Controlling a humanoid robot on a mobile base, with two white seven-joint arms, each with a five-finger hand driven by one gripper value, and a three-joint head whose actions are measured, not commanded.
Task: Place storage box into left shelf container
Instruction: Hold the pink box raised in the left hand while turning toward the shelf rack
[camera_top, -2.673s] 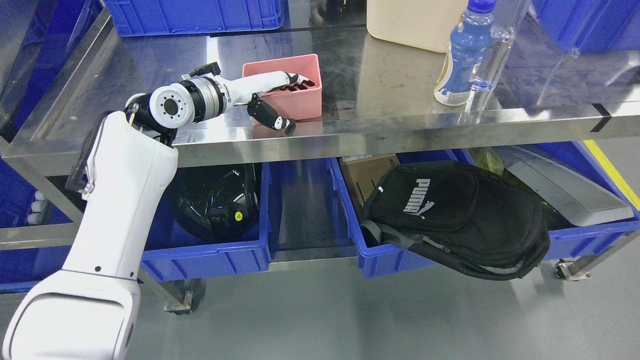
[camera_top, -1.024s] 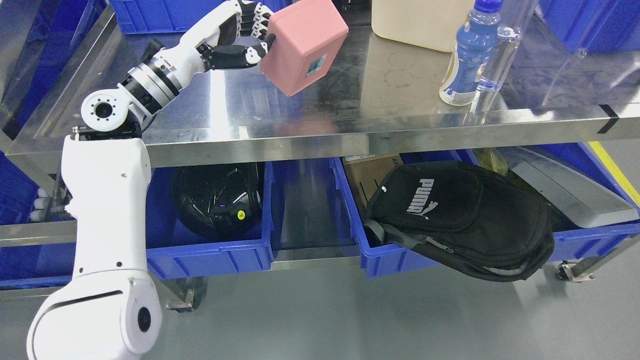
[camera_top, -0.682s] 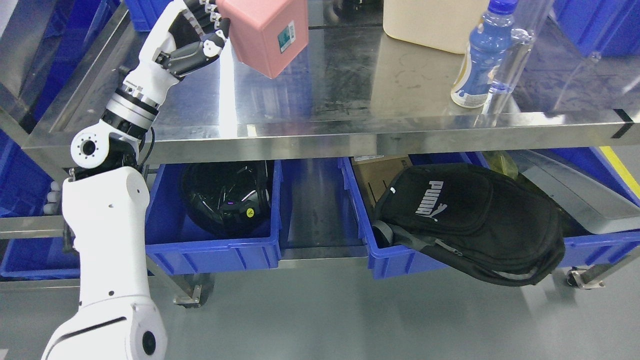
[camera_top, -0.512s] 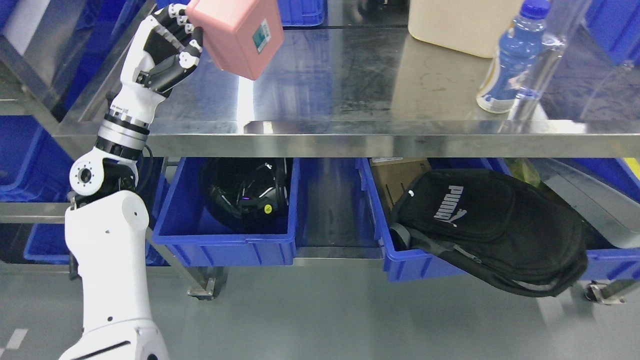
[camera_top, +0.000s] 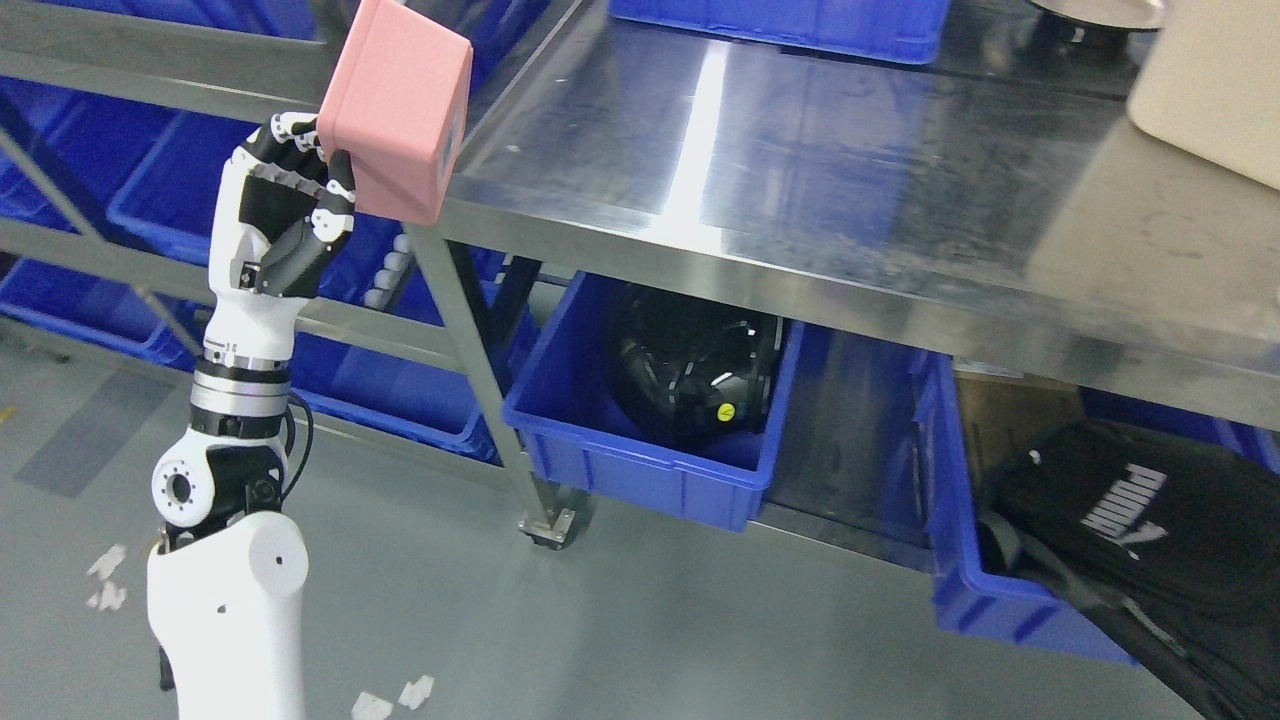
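My left hand (camera_top: 300, 195) is shut on the pink storage box (camera_top: 395, 110) and holds it in the air, tilted, with its bottom and a small label facing me. The box hangs by the left corner of the steel table (camera_top: 760, 190), just off its edge. The forearm stands upright below the hand. Behind and left of the hand is a metal shelf rack with blue containers (camera_top: 170, 185) on its levels. My right arm is out of the picture.
Under the table sits a blue bin (camera_top: 620, 460) with a black helmet (camera_top: 695, 365) in it, and further right a blue bin (camera_top: 990, 600) with a black bag (camera_top: 1160, 520). A table leg (camera_top: 480, 360) stands right of my arm. Paper scraps lie on the grey floor.
The camera has swung left, so the table slid right in the picture. My left hand carried the pink box from above the tabletop out past its left corner, toward the rack.
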